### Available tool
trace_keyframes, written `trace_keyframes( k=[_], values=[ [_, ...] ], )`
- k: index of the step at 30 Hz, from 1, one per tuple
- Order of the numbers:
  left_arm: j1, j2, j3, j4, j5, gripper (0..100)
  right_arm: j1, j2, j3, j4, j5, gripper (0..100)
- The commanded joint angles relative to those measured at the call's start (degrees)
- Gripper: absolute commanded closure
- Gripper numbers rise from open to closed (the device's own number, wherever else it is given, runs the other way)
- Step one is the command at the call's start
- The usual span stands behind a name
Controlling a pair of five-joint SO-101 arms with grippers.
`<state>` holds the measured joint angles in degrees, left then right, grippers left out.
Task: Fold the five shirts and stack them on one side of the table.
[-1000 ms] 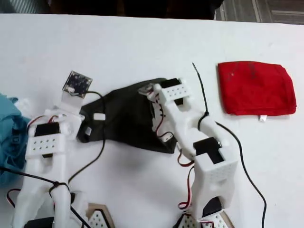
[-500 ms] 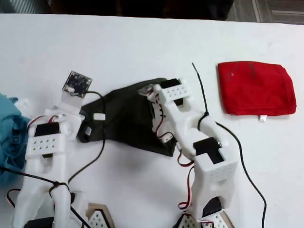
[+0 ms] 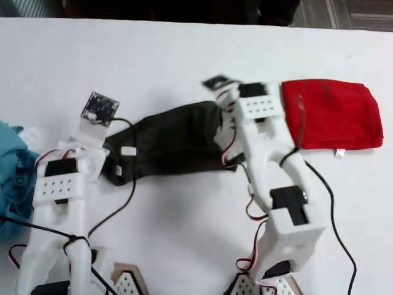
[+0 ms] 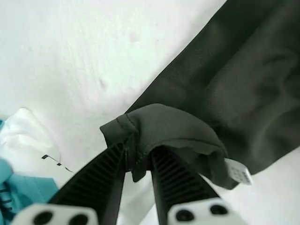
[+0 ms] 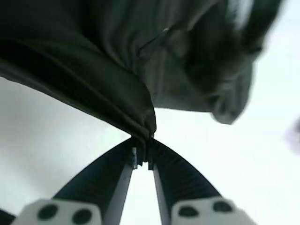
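**Operator:** State the position of the garment and the grip on it.

**Technician:** The black shirt (image 3: 172, 144) lies near the centre of the table (image 3: 184, 55), drawn out from 9 o'clock to 3 o'clock. The left gripper (image 4: 138, 155) is closed almost to contact on a bunched hem at the 9 o'clock end. The right gripper (image 5: 142, 157) is pinched tight on a thin fold of edge at the 3 o'clock end.

**Operator:** List the likely faults.

**Technician:** 1. The right pinch takes little cloth, so added tension could pull the hem free and let the shirt collapse. 2. The folded red shirt (image 3: 328, 114), at 2 o'clock, sits just beside the right arm, so a sideways sweep could disturb its fold. 3. The teal shirt (image 3: 12, 178), at 9 o'clock, lies beside the left arm and could snag.
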<state>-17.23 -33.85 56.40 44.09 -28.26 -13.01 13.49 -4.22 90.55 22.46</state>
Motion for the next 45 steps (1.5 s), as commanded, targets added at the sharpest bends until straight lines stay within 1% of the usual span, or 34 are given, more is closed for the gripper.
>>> trace_keyframes(
  k=[1, 5, 9, 12, 18, 22, 25, 28, 31, 34, 37, 40, 45],
  values=[
    [0.4, 0.0, -0.3, -0.7, 0.1, 97, 2.2, -5.8, -6.2, -1.5, 0.9, 97.9],
    [0.4, 0.0, -0.3, -0.7, 0.1, 97, 2.6, -7.3, -9.1, -2.7, 0.5, 97.9],
    [0.4, 0.0, -0.3, -0.7, 0.1, 97, 0.6, -9.1, -6.5, -2.2, 1.0, 97.9],
    [0.4, 0.0, -0.3, -0.7, 0.1, 97, -2.6, -9.2, 0.8, -3.3, 1.1, 97.9],
    [0.4, 0.0, -0.3, -0.7, 0.1, 97, -5.3, -11.9, 16.4, -13.8, 0.6, 97.9],
    [0.5, 0.0, -0.2, -0.7, 0.1, 97, -4.2, -21.8, 18.5, -13.8, 1.1, 97.9],
    [0.5, 0.1, -0.1, -0.6, 0.2, 97, -2.0, -32.7, 15.9, -12.8, 2.2, 98.0],
    [1.3, 0.1, 0.7, -0.2, 0.2, 97, 1.5, -40.6, 13.6, -12.7, 1.8, 98.0],
    [3.1, 0.0, -0.8, 4.7, -2.9, 97, 5.8, -44.4, 12.7, -13.1, 1.7, 98.0],
    [3.9, -0.3, -5.8, 11.7, -5.2, 97, 9.6, -46.8, 12.7, -16.4, -1.4, 98.0],
    [4.0, -0.2, -15.5, 19.9, -6.8, 97, 12.0, -48.8, 12.7, -21.7, -3.5, 98.0],
    [4.0, 0.0, -28.1, 28.4, -8.4, 97, 12.1, -50.3, 12.6, -24.7, -3.4, 98.0],
    [4.0, 0.0, -46.0, 36.6, -12.0, 97, 13.2, -51.3, 6.8, -24.7, -3.4, 98.0]
  ],
)
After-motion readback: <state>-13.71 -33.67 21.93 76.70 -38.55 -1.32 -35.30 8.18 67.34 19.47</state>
